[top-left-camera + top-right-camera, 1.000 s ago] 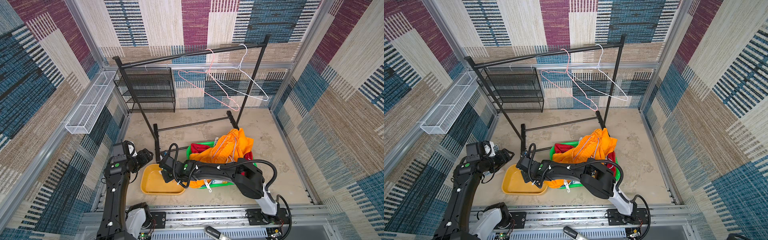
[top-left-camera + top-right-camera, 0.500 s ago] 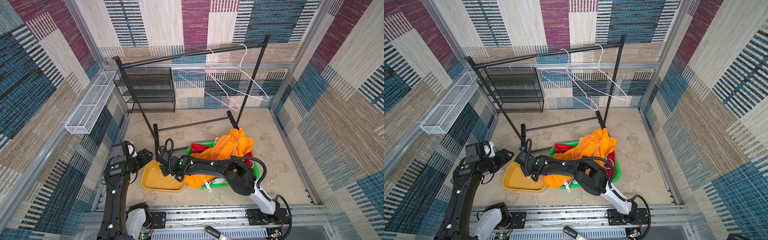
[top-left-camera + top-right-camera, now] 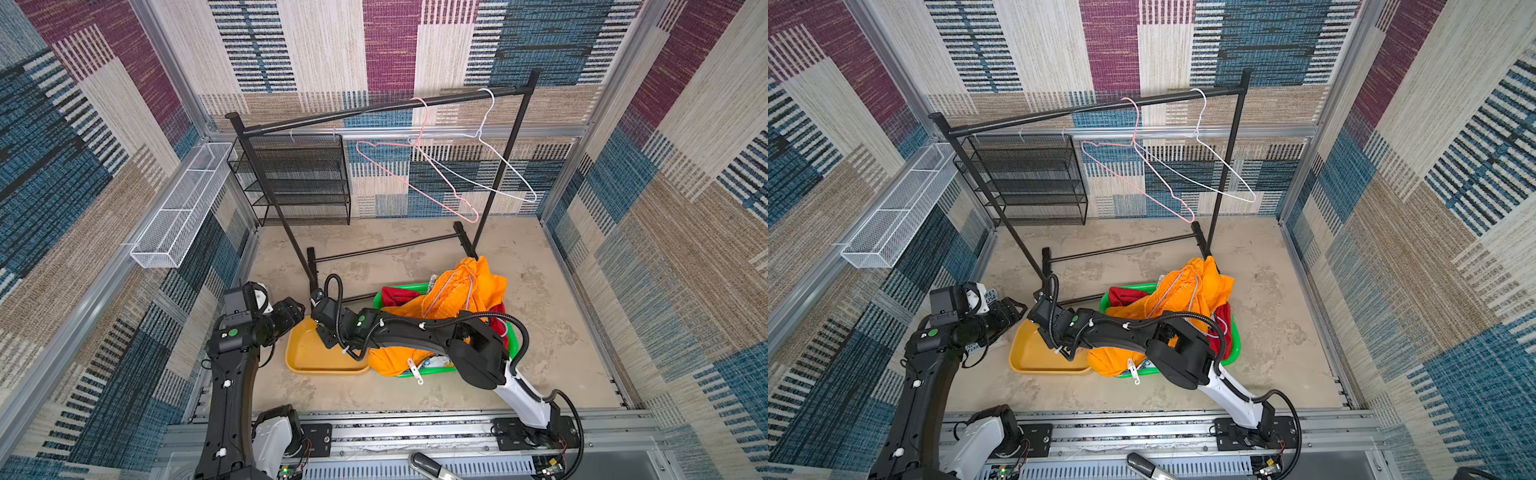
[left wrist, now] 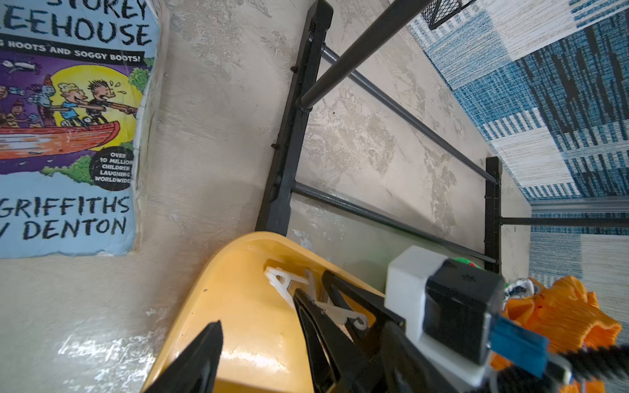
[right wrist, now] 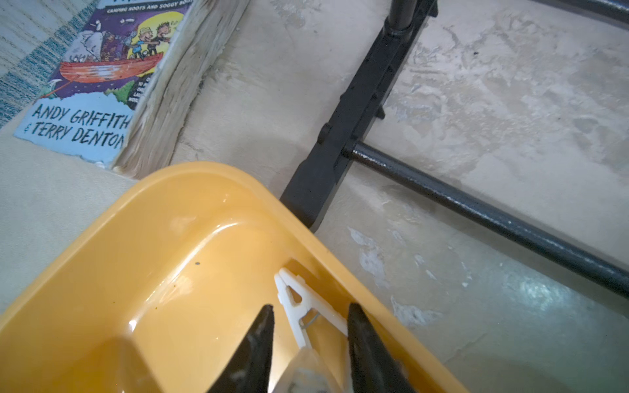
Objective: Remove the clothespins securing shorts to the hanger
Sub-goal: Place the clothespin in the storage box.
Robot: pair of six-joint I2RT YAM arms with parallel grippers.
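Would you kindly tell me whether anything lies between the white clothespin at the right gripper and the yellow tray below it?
Nothing visible does: the white clothespin sits between the parted fingers of the right gripper, its tip already at the corner wall of the yellow tray, and the tray floor beneath is bare.

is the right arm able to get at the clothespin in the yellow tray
Probably yes: the right claw hangs open astride the clothespin in the yellow tray, nothing between them.
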